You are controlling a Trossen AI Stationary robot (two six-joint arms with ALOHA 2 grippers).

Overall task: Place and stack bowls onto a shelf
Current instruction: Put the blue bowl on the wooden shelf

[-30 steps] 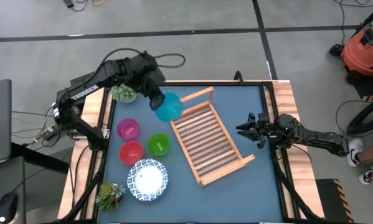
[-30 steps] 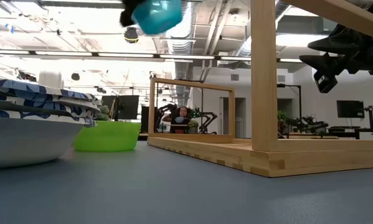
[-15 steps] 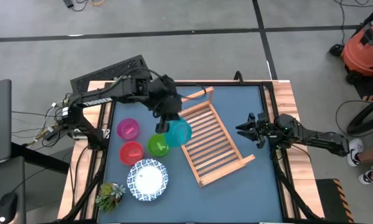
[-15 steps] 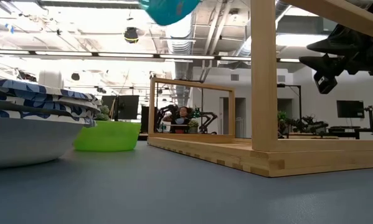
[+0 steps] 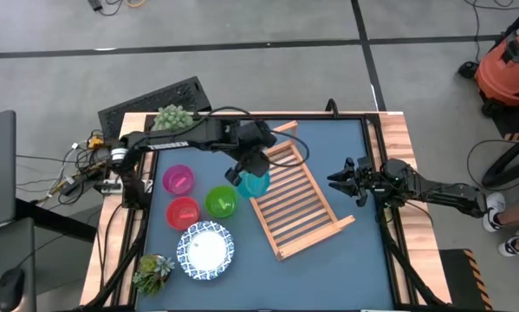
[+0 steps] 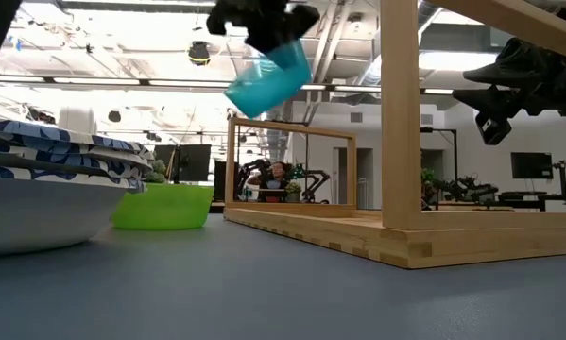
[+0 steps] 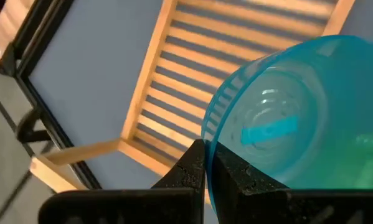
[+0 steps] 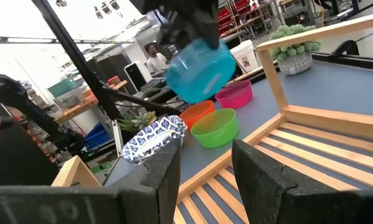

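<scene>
Left gripper [image 7: 205,163] fingers pinched on blue bowl [image 5: 254,181] rim, tilted above shelf [image 5: 287,201]. Right gripper [image 5: 340,180] fingers apart, idle at table edge.

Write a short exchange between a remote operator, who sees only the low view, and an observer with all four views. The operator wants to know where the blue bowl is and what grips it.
Operator: In my view the blue bowl hangs tilted in the air. Is it over the shelf?
Observer: Yes. From above, the blue bowl is over the edge of the shelf nearest the green bowl.
Operator: Which gripper has it, and where does it grip?
Observer: The left gripper. Its wrist view shows it shut on the bowl's rim. The right gripper waits at the table's right side.
</scene>
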